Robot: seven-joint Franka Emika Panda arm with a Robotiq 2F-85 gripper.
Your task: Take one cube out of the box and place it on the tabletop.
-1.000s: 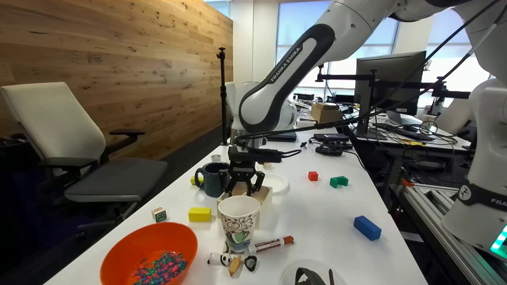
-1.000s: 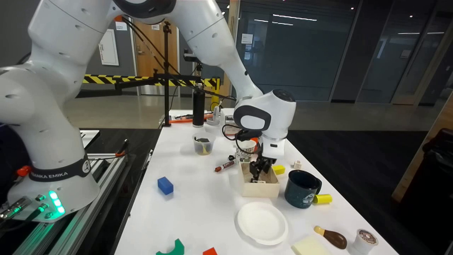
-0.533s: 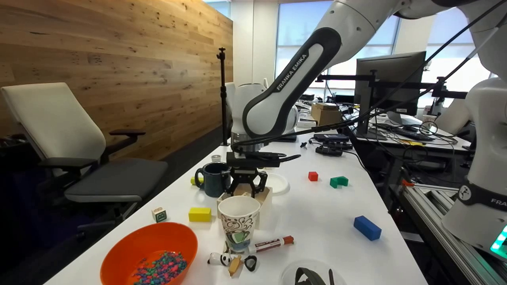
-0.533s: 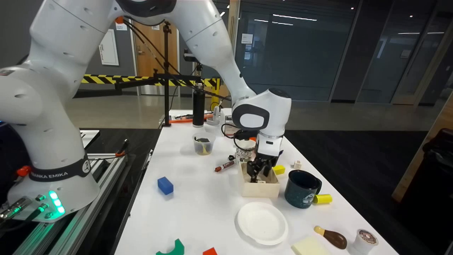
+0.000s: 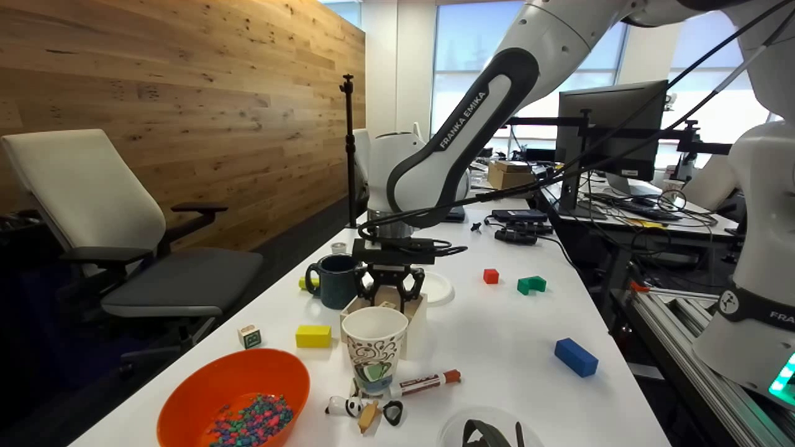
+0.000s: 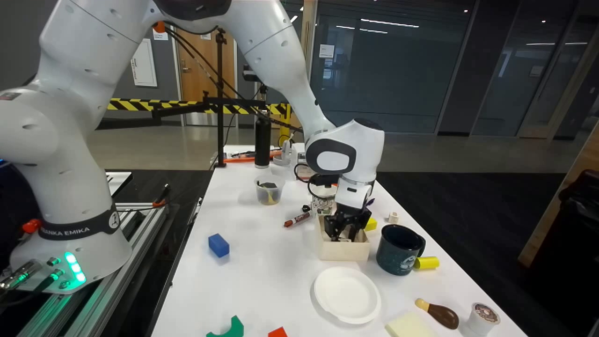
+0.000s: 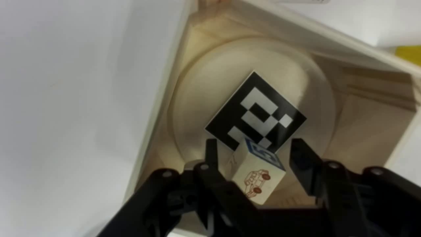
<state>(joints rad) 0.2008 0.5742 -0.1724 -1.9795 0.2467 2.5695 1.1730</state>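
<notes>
A wooden letter cube with a red car and a blue-framed side lies in the pale wooden box. My gripper is open, with one finger on each side of the cube; a gap shows at the right finger, and the left finger covers part of the cube. In both exterior views my gripper reaches down into the box, and a bit of the cube shows between the fingers. The white tabletop surrounds the box.
A black-and-white tag lies in the box. A paper cup, dark mug, white plate and yellow block stand close around it. A marker, orange bowl and blue block are farther off.
My gripper has shifted slightly and turned about its upright axis, so its fingers now stand on either side of the cube. It stays open. The box and tabletop objects have not moved.
</notes>
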